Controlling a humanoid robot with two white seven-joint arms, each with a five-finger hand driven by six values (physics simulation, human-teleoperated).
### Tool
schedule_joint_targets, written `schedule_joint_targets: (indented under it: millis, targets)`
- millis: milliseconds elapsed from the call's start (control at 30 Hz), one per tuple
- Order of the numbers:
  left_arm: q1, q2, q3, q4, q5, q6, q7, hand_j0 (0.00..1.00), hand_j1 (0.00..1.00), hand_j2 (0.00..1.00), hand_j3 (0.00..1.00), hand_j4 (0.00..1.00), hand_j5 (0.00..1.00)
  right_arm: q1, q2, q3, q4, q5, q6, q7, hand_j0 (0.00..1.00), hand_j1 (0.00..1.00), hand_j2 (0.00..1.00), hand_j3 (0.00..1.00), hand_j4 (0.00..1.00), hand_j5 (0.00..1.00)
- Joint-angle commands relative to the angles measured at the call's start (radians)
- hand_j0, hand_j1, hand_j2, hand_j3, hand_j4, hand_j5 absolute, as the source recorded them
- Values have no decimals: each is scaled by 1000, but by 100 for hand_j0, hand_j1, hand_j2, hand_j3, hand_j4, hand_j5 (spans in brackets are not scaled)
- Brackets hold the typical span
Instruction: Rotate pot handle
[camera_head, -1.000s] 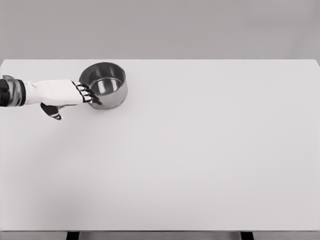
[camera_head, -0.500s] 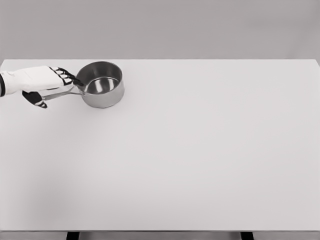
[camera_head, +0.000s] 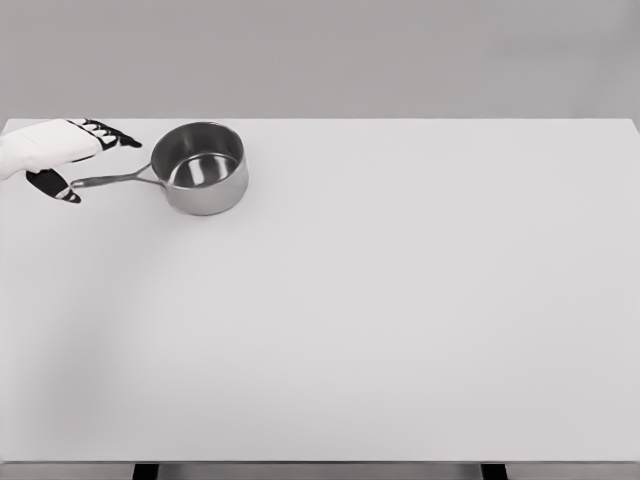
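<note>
A small steel pot (camera_head: 200, 168) stands on the white table (camera_head: 380, 300) at the far left, near the back edge. Its thin handle (camera_head: 110, 181) points left, slightly toward the front. My left hand (camera_head: 85, 160) hovers over the handle's outer end, fingers spread and thumb (camera_head: 55, 186) below, holding nothing. The fingertips stop short of the pot's rim. The right arm does not show.
The table's left edge lies close to the hand, and its back edge (camera_head: 400, 120) runs just behind the pot. A grey wall fills the background.
The left hand has drawn back to the left and away from the pot, uncovering the handle. The pot has shifted slightly left with its handle still pointing left.
</note>
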Motion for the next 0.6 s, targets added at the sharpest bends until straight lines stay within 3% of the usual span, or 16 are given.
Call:
schedule_joint_targets:
  millis: [0, 300, 433, 500, 567]
  targets:
    - [0, -14, 2, 35, -8, 2, 23, 100, 100, 100, 100, 100, 100, 0, 0, 0, 0, 0, 0, 2, 100, 100, 100, 100, 100, 100]
    - [-2, -27, 2, 39, -36, 158, 46, 100, 100, 100, 100, 100, 100, 0, 0, 0, 0, 0, 0, 0, 100, 100, 100, 100, 100, 100]
    - [-46, -17, 2, 42, -45, 178, 44, 100, 100, 100, 100, 100, 100, 0, 0, 0, 0, 0, 0, 0, 100, 100, 100, 100, 100, 100]
    - [-75, 14, 2, 28, -13, 116, 40, 100, 100, 100, 100, 100, 100, 0, 0, 0, 0, 0, 0, 0, 100, 100, 100, 100, 100, 100]
    - [-83, 23, 1, -8, 112, 2, 33, 100, 100, 100, 100, 100, 100, 0, 0, 0, 0, 0, 0, 0, 100, 100, 100, 100, 100, 100]
